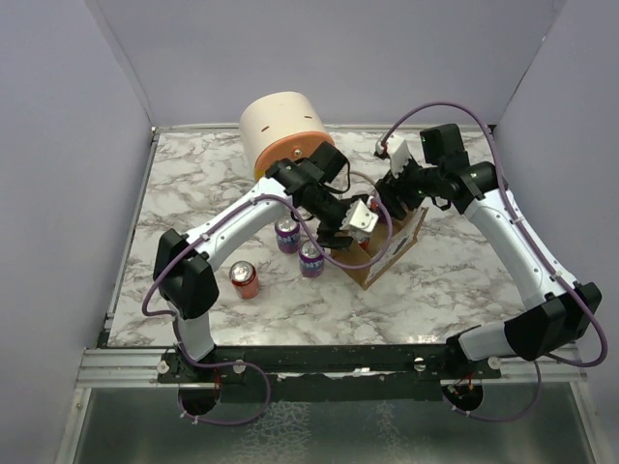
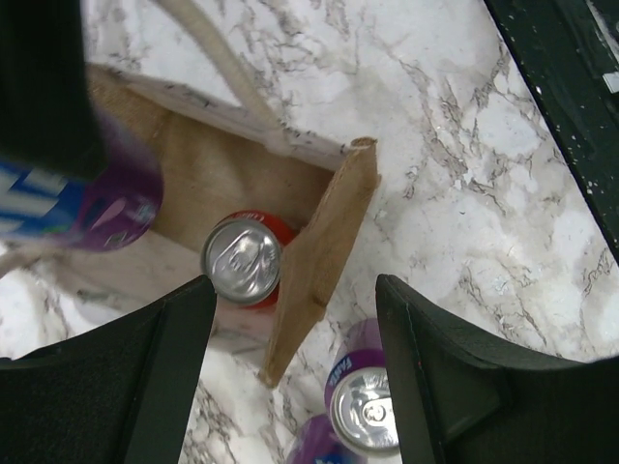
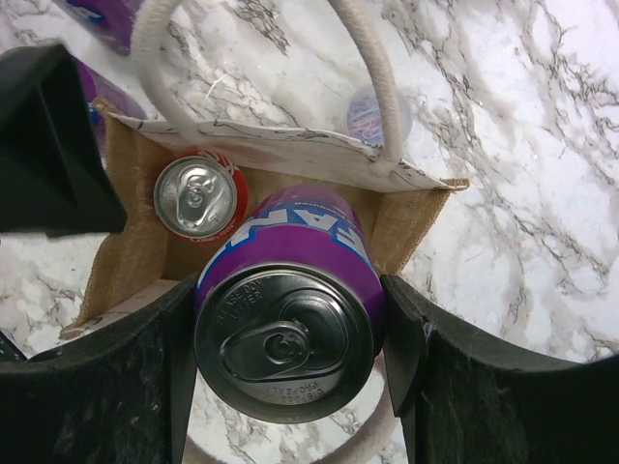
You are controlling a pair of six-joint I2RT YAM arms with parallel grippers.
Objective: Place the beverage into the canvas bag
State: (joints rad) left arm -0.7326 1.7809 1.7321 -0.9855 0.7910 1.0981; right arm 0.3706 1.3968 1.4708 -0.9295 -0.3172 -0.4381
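We keep the purple can point(image 3: 290, 261) upright over the canvas bag point(image 3: 406, 227) mouth, lined up to drop in beside the red can point(image 3: 196, 198) inside. Our right gripper point(image 3: 288, 387) is clamped on the purple can's sides. Our left gripper point(image 2: 290, 329) hangs above the bag wall, jaws apart and empty.

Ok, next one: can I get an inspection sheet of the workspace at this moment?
Surface: marble table, no spills seen.
Job's things: canvas bag upright and open, a red can inside; purple can over its opening.
Clutter: two purple cans and a loose red can left of the bag; cream cylinder at the back.
Grippers: right gripper shut on the purple can; left gripper open above the bag's wall.
Cables: purple cable looped along each arm.
Surroundings: grey walls.
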